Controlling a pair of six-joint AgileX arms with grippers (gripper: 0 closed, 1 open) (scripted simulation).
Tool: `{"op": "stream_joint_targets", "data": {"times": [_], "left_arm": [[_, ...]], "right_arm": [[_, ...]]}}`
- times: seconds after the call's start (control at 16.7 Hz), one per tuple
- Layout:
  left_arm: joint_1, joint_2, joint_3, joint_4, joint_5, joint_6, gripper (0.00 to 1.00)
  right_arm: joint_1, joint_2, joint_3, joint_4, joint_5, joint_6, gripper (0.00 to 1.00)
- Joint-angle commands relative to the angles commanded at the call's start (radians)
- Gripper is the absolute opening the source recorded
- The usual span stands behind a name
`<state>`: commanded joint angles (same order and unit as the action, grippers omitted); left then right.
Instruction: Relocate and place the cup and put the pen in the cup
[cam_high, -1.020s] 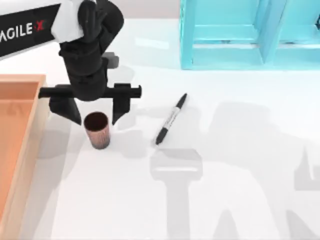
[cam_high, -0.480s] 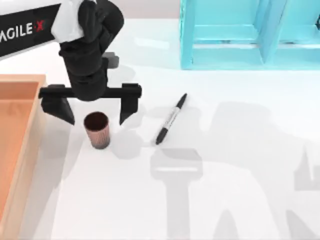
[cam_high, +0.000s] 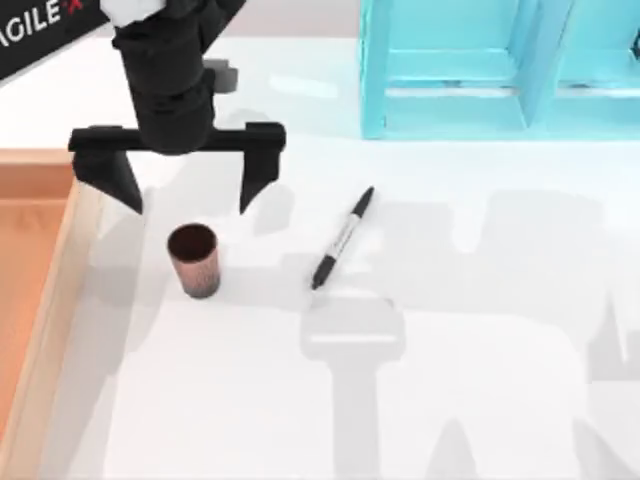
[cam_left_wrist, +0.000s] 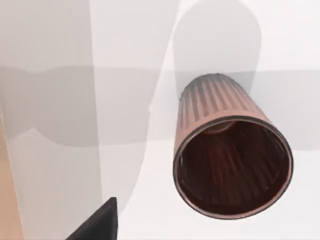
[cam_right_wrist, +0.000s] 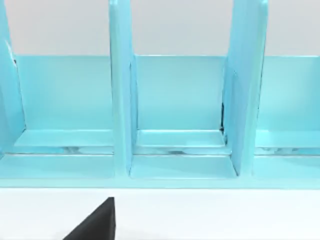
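Two dark fingers of my left hand (cam_high: 185, 190) hang spread wide and released, one to each side of a line running back from the cup (cam_high: 194, 259), with nothing between them. The cup stands upright on the white tabletop (cam_high: 480, 330) just nearer than the fingertips, apart from them, its dark mouth open upward. In my left wrist view the cup (cam_left_wrist: 231, 160) shows its ribbed reddish wall and hollow inside from above, with one black fingertip at the frame's edge. The pen (cam_high: 342, 238) lies flat to the right of the cup, well apart from it, angled with one black end far-right and the other near-left. My left arm reaches in from the far left, wrist pointing straight down, the crossbar of the hand level. The wooden tray (cam_high: 40, 300) runs along the left edge of the tabletop, near the cup's left. A turquoise rack (cam_high: 470, 70) stands at the far side; my right wrist view faces its compartments (cam_right_wrist: 175, 115). The tabletop near and right of the pen is open.
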<state>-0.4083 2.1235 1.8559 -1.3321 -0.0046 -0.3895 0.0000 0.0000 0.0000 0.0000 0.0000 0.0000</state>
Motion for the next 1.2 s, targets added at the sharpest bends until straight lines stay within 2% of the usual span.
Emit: {"op": "stream_joint_targets", "data": {"times": [0.3, 0.54, 0.9, 1.2], "left_arm": [[-0.005, 0.029, 0.352, -0.304, 0.002, 0.002, 1.00], [-0.005, 0.029, 0.473, -0.419, 0.000, 0.004, 1.00], [-0.017, 0.042, 0.477, -0.403, -0.011, 0.012, 1.00], [-0.198, 0.250, 0.505, -0.204, -0.121, 0.088, 1.00]], "right_arm": [[0.000, 0.000, 0.000, 0.000, 0.000, 0.000, 1.00], [0.000, 0.000, 0.000, 0.000, 0.000, 0.000, 1.00], [0.000, 0.000, 0.000, 0.000, 0.000, 0.000, 1.00], [0.000, 0.000, 0.000, 0.000, 0.000, 0.000, 1.00]]}}
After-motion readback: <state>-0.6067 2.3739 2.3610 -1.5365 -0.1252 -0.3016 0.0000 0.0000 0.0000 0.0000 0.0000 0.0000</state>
